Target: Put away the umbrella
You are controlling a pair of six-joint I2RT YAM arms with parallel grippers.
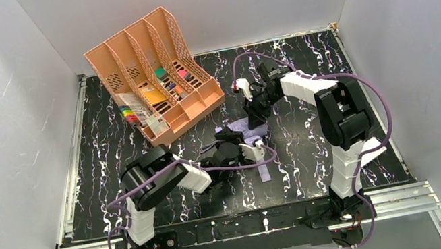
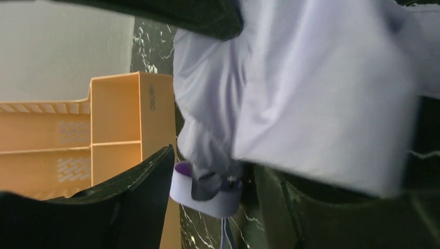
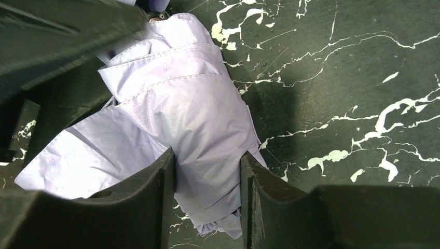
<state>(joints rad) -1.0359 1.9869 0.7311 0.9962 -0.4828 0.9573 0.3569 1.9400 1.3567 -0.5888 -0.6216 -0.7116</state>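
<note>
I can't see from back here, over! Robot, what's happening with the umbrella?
Right gripper pinching the umbrella, which lies on the table. Left gripper by its handle end, grip unclear. Orange file rack behind, not blocking.

At the upper left of the top view we see a peach plastic file organiser with perforated dividers [image 1: 117,57], standing upright on the black, white-veined marble-pattern desk [image 1: 298,152]. Its compartments hold small things: a row of multicoloured pieces [image 1: 130,115] in the leftmost one, an orange-yellow flat item [image 1: 155,95] next to it, and green, pink and dark bits [image 1: 162,74] further right, too small for us to name. Plain white walls [image 1: 1,136] close the desk on three sides, and a silver metal rail [image 1: 243,230] runs along the bottom edge.

In the left wrist view the organiser [image 2: 117,119] fills the left of the frame. The right wrist view shows the desk [image 3: 337,78] at right.
</note>
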